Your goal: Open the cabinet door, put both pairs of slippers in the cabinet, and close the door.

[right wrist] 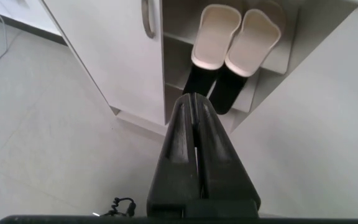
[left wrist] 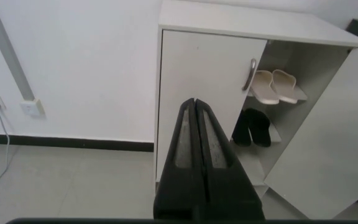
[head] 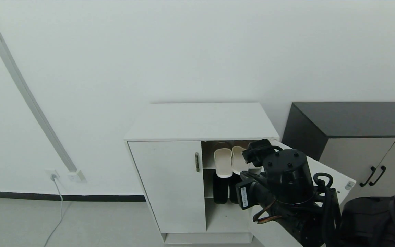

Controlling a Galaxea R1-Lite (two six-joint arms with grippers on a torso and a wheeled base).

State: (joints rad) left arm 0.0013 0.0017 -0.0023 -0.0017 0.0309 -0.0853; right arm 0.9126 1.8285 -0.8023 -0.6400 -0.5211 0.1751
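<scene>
Both pairs are in! The white slippers (head: 230, 159) sit side by side on the top shelf of the white cabinet (head: 201, 120), and the black slippers (head: 220, 188) are on the shelf just below. The right-hand door (head: 324, 169) hangs wide open; the left-hand door (head: 166, 181) is closed, its handle (head: 196, 162) at the inner edge. The right gripper (right wrist: 193, 96) is in front of the open compartment, fingers pressed together and holding nothing. The left gripper (left wrist: 195, 101) faces the closed door, fingers together too. A dark cabinet (head: 355, 120) stands near, on the right.
</scene>
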